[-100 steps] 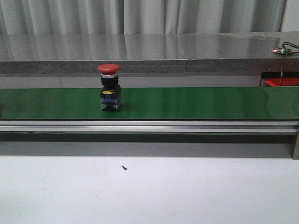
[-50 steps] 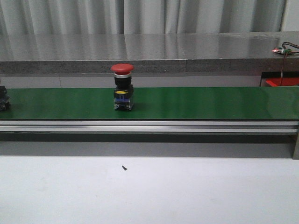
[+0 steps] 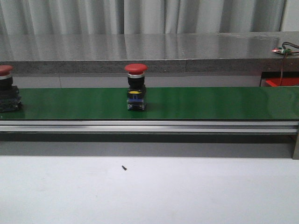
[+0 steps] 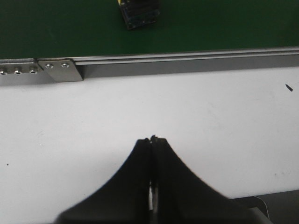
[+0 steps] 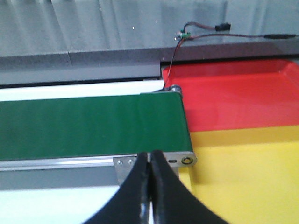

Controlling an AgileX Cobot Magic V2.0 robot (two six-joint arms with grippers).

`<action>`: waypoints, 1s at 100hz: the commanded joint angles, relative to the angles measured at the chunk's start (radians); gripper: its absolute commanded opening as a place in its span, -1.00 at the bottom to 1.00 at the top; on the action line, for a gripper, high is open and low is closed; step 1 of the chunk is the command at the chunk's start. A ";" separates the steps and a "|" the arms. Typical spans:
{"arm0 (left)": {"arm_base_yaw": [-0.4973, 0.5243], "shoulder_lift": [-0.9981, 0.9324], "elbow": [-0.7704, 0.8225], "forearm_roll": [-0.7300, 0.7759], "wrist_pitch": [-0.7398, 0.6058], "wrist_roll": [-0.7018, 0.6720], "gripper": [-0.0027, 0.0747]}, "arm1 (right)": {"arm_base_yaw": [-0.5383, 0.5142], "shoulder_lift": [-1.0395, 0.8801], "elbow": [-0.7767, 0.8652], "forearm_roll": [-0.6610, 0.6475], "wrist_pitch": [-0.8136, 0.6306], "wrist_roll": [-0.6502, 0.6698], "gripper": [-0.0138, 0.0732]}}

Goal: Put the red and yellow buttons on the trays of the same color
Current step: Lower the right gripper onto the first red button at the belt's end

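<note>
red button [image 3: 136,87] upright mid green conveyor belt [image 3: 210,102] | second red button [image 3: 7,88] at belt's left edge | left hand [image 4: 153,142] fingers together, empty | right hand [image 5: 150,161] fingers together, empty

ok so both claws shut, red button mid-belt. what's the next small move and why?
Probably open the right claw and hold it by the belt's end. The red button stands upright on the green belt, and both trays, red tray and yellow tray, lie past that end. A second red button sits at the far left. The left claw is shut over bare table.
</note>
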 commanded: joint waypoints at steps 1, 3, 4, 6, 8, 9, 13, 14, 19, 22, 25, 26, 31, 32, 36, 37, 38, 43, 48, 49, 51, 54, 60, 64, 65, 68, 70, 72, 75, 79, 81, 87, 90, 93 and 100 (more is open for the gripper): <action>-0.009 -0.017 -0.026 -0.024 -0.045 0.002 -0.98 | -0.001 0.138 -0.125 0.002 0.016 -0.006 -0.83; -0.009 -0.017 -0.026 -0.024 -0.045 0.002 -0.98 | -0.001 0.157 -0.139 0.002 0.028 -0.007 -0.83; -0.009 -0.017 -0.026 -0.024 -0.045 0.002 -0.98 | -0.001 0.177 -0.154 0.002 0.039 -0.007 -0.83; -0.009 -0.017 -0.026 -0.024 -0.045 0.002 -0.98 | -0.001 0.207 -0.177 0.002 0.055 -0.008 -0.83; -0.009 -0.017 -0.026 -0.024 -0.045 0.002 -0.98 | -0.001 0.235 -0.199 0.002 0.068 -0.012 -0.83; -0.009 -0.017 -0.026 -0.024 -0.045 0.002 -0.98 | 0.001 0.244 -0.206 0.002 0.072 -0.017 -0.83; -0.009 -0.017 -0.026 -0.024 -0.045 0.002 -0.98 | 0.003 0.301 -0.248 0.002 0.088 -0.029 -0.83; -0.009 -0.017 -0.026 -0.024 -0.045 0.002 -0.98 | 0.003 0.310 -0.255 0.002 0.090 -0.033 -0.83; -0.009 -0.017 -0.026 -0.024 -0.045 0.002 -0.98 | 0.013 0.375 -0.305 0.013 0.110 -0.051 -0.83; -0.009 -0.017 -0.026 -0.024 -0.045 0.002 -0.98 | 0.021 0.420 -0.342 0.018 0.129 -0.063 -0.83; -0.009 -0.017 -0.026 -0.024 -0.045 0.002 -0.98 | 0.030 0.457 -0.372 0.025 0.153 -0.083 -0.83; -0.009 -0.017 -0.026 -0.024 -0.045 0.002 -0.98 | 0.033 0.466 -0.380 0.027 0.153 -0.087 -0.83; -0.009 -0.017 -0.026 -0.024 -0.045 0.002 -0.98 | 0.052 0.529 -0.436 0.040 0.191 -0.114 -0.83; -0.009 -0.017 -0.026 -0.024 -0.045 0.002 -0.98 | 0.058 0.547 -0.452 0.042 0.209 -0.120 -0.83; -0.009 -0.017 -0.026 -0.024 -0.045 0.002 -0.98 | 0.077 0.600 -0.500 0.047 0.238 -0.120 -0.83; -0.009 -0.017 -0.026 -0.024 -0.045 0.002 -0.98 | 0.080 0.608 -0.508 0.048 0.244 -0.127 -0.83; -0.009 -0.017 -0.026 -0.024 -0.045 0.002 -0.98 | 0.084 0.616 -0.517 0.049 0.250 -0.129 -0.83; -0.009 -0.017 -0.026 -0.024 -0.045 0.002 -0.98 | 0.109 0.675 -0.574 0.053 0.297 -0.132 -0.83; -0.009 -0.017 -0.026 -0.024 -0.045 0.002 -0.98 | 0.127 0.738 -0.632 0.057 0.327 -0.134 -0.83; -0.009 -0.017 -0.026 -0.024 -0.045 0.002 -0.98 | 0.129 0.745 -0.639 0.057 0.331 -0.134 -0.83; -0.009 -0.017 -0.026 -0.024 -0.045 0.002 -0.98 | 0.136 0.766 -0.659 0.057 0.341 -0.134 -0.83; -0.009 -0.017 -0.026 -0.024 -0.045 0.002 -0.98 | 0.144 0.794 -0.686 0.058 0.356 -0.135 -0.83; -0.009 -0.017 -0.026 -0.024 -0.045 0.002 -0.98 | 0.165 0.856 -0.746 0.058 0.392 -0.135 -0.83; -0.009 -0.017 -0.026 -0.024 -0.045 0.002 -0.98 | 0.178 0.890 -0.777 0.058 0.415 -0.135 -0.83; -0.009 -0.017 -0.026 -0.024 -0.045 0.002 -0.98 | 0.180 0.903 -0.789 0.058 0.421 -0.135 -0.83; -0.009 -0.017 -0.026 -0.024 -0.045 0.002 -0.98 | 0.189 0.927 -0.810 0.058 0.427 -0.135 -0.83; -0.009 -0.017 -0.026 -0.024 -0.045 0.002 -0.98 | 0.196 0.944 -0.824 0.058 0.429 -0.135 -0.83; -0.009 -0.017 -0.026 -0.024 -0.045 0.002 -0.98 | 0.202 0.961 -0.839 0.063 0.431 -0.136 -0.83; -0.009 -0.017 -0.026 -0.024 -0.045 0.002 -0.98 | 0.211 0.980 -0.859 0.073 0.432 -0.136 -0.83; -0.009 -0.017 -0.026 -0.024 -0.045 0.002 -0.98 | 0.219 1.006 -0.889 0.080 0.433 -0.136 -0.83; -0.009 -0.017 -0.026 -0.024 -0.045 0.002 -0.98 | 0.220 1.019 -0.903 0.080 0.434 -0.136 -0.84; -0.009 -0.017 -0.026 -0.024 -0.045 0.002 -0.98 | 0.220 1.053 -0.939 0.079 0.442 -0.136 -0.83; -0.009 -0.017 -0.026 -0.024 -0.045 0.002 -0.98 | 0.220 1.075 -0.959 0.079 0.449 -0.136 -0.83; -0.009 -0.017 -0.026 -0.024 -0.045 0.002 -0.98 | 0.219 1.094 -0.975 0.079 0.461 -0.136 -0.83; -0.009 -0.017 -0.026 -0.024 -0.045 0.002 -0.98 | 0.219 1.146 -1.021 0.074 0.512 -0.138 -0.83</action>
